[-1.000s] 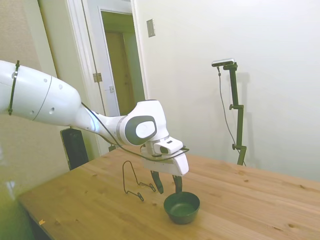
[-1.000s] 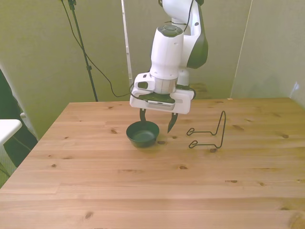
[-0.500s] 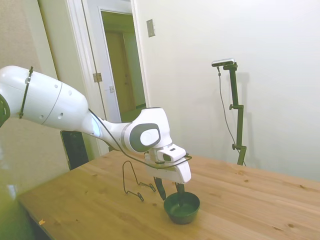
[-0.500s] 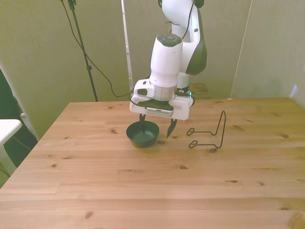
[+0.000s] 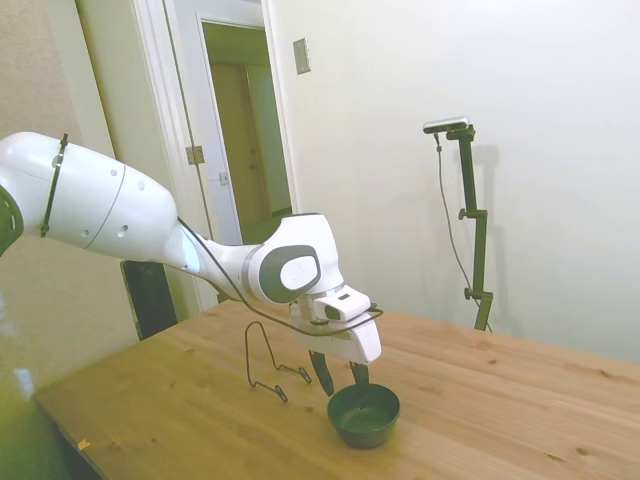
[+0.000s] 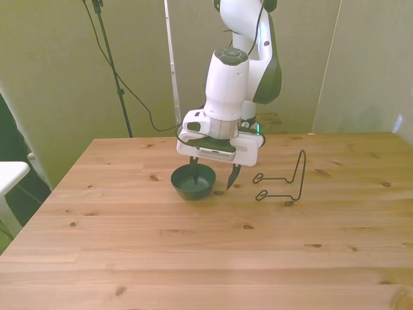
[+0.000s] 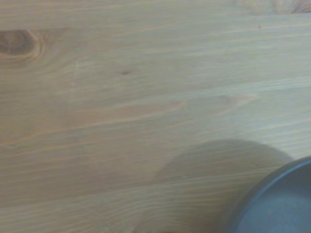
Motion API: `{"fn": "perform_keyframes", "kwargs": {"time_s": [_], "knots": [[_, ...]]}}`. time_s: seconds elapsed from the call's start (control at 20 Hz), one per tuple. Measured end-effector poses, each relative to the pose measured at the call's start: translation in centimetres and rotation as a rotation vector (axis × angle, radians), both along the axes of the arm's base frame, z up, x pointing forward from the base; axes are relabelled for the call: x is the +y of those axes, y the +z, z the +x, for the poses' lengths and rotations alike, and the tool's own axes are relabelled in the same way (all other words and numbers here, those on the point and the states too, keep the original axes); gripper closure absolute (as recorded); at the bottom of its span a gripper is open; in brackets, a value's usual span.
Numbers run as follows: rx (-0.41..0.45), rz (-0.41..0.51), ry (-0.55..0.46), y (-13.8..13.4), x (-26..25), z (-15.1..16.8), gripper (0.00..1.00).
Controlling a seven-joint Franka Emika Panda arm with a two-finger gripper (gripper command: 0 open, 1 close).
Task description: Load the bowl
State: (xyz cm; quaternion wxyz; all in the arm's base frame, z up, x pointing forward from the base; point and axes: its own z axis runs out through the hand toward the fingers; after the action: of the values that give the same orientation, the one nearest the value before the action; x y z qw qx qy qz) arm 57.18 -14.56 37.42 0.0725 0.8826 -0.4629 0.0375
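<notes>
Straddling the near wall of the bowl (image 6: pixel 193 183) is how my gripper (image 6: pixel 212 178) sits at this moment: my fingers are spread apart and hold nothing, one fingertip dipped inside the rim, the other hanging outside it on the front view's right, just above the table (image 6: pixel 193 258). The dark green bowl stands upright on the wood, a little toward the front view's left of my palm, so the rim wall lies between my two fingers rather than beside them. That is the relation my next move depends on, I judge: a pinch across the wall would need only a closing, with little sideways shift. From the side view the bowl (image 5: pixel 364 414) is directly under my fingers, and the tips look level with the rim, though I cannot tell whether either one touches it. The wrist view shows only a blurred arc of the bowl's edge (image 7: pixel 277 204) against bare wood. The thin black wire stand (image 6: pixel 284 181) waits well apart on the front view's right, beyond my outer finger, its upright loop facing me.
</notes>
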Motion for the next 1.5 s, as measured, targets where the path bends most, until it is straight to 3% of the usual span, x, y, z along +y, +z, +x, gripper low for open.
{"fn": "perform_keyframes", "kwargs": {"time_s": [0.85, 1.5], "knots": [[0.009, 0.002, -0.011, -0.6, 1.2, 0.2, 1.00], [-0.005, 0.025, -0.004, 1.8, 3.1, -0.3, 1.00]]}}
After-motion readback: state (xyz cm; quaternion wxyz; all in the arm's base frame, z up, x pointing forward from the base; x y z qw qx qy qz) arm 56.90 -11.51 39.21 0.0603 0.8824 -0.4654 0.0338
